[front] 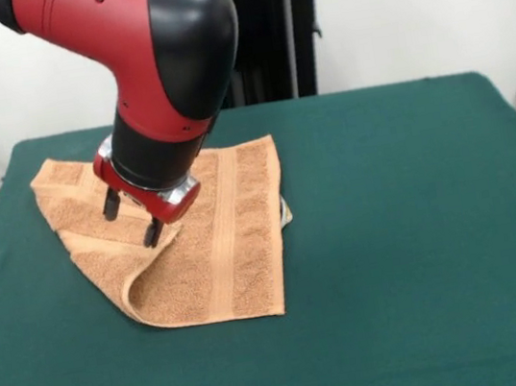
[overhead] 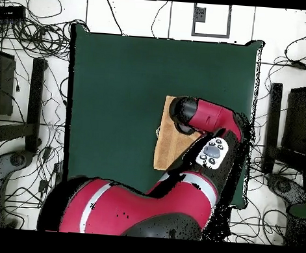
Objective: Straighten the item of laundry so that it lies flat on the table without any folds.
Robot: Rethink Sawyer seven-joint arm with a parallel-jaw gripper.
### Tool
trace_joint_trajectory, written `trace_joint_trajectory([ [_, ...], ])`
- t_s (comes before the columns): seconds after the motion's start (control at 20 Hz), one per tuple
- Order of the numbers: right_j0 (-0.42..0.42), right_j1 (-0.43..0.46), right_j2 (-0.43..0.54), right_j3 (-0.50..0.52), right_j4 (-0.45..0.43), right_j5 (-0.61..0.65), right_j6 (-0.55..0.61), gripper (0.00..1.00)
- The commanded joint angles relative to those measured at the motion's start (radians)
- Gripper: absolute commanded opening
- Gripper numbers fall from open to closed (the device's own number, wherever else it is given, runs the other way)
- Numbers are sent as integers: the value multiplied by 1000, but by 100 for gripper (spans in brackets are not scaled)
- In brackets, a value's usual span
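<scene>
Claw [front: 133, 218] hangs open just above the towel [front: 238, 254], its two dark fingertips [front: 110, 204] apart and holding nothing that I can see. Nearest me, the towel's left edge curls up in a raised fold, and the corner beyond it is doubled over, so the straightening looks only partly done; the right half already lies flat. It sits on the left side of the green counter [front: 419, 227], and from above it shows beside the red arm [overhead: 208, 116]. No brand or writing is readable anywhere.

White wall [front: 405, 6] behind, pale floor [overhead: 49, 66] — tangled black cables [overhead: 46, 20]
</scene>
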Motion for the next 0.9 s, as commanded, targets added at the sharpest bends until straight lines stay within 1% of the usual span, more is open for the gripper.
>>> trace_joint_trajectory([
  [0.05, 50, 42, 47, -38, 64, 97, 270, 100],
  [0.55, 56, 83, 43, -72, 88, 84, 288, 100],
  [0.9, 62, 93, 30, -80, 95, 93, 285, 100],
])
